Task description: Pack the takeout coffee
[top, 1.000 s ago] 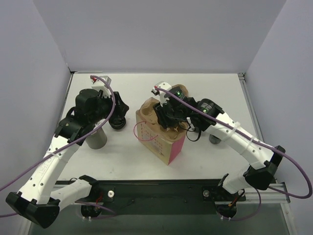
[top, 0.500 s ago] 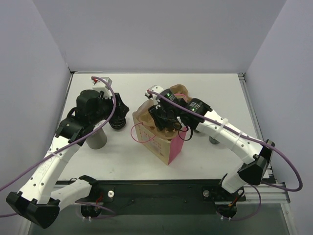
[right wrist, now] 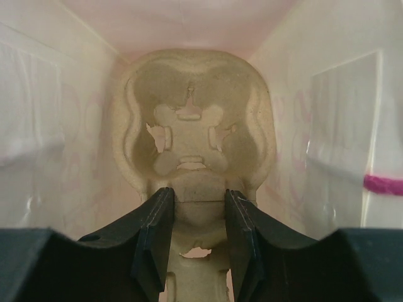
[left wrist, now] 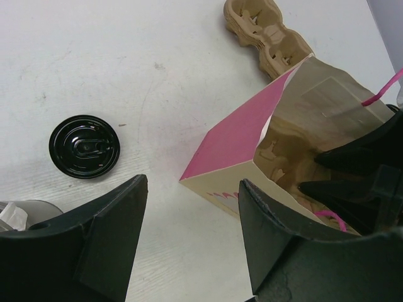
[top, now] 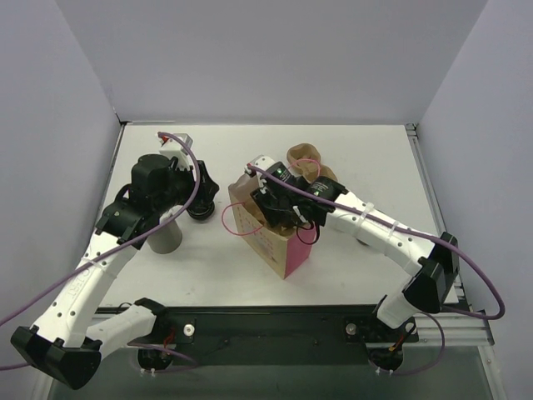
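- The left arm [top: 83, 283] and the right arm [top: 391, 237] wear glossy white shells on their long links, with bulky black housings at the joints.
- A purple cable [top: 193, 171] loops along the left arm, and a second purple cable [top: 491, 283] trails off the right.
- A small green light [top: 276, 184] glows on the right arm's black wrist block.
- The left gripper [left wrist: 192, 182] has matte black, wedge-shaped fingers [left wrist: 110, 233].
- The right gripper [right wrist: 198, 192] shows matching dark fingertips [right wrist: 154, 233] with chamfered edges.
- The round black bases [top: 158, 357] carry thin reddish wires.
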Tool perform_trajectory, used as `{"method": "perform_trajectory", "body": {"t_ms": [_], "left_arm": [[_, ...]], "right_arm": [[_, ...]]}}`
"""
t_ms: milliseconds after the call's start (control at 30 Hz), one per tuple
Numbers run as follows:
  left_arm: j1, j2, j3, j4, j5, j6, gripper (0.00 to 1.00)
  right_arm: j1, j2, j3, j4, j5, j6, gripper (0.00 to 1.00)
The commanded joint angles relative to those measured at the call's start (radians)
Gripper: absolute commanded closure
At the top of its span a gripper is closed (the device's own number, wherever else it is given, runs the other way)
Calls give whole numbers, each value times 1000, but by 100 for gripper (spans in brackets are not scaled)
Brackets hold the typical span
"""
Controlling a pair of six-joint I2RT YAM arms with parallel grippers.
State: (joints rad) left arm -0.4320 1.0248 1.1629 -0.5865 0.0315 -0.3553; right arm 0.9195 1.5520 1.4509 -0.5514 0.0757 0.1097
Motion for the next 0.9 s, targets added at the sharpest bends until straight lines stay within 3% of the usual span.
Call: {"method": "perform_trajectory", "body": {"t_ms": [0, 233, 433, 467, 667, 867], "left_arm": [[4, -19, 18, 20, -16, 27, 31], [6, -31, 20, 19, -24, 35, 30], [6, -23, 23, 25, -24, 33, 30], [6, -19, 21, 27, -24, 33, 30], [6, 9, 46, 48, -24, 56, 30], [6, 38, 63, 125, 47, 76, 30]], "right_arm": [[12, 0, 54, 38, 53, -22, 68], [12, 10, -70, 123, 70, -2, 68], [12, 25, -109, 165, 84, 10, 54], [12, 25, -107, 166, 81, 11, 47], [12, -29, -16, 104, 13, -2, 27], [12, -105, 55, 24, -11, 45, 25]]}}
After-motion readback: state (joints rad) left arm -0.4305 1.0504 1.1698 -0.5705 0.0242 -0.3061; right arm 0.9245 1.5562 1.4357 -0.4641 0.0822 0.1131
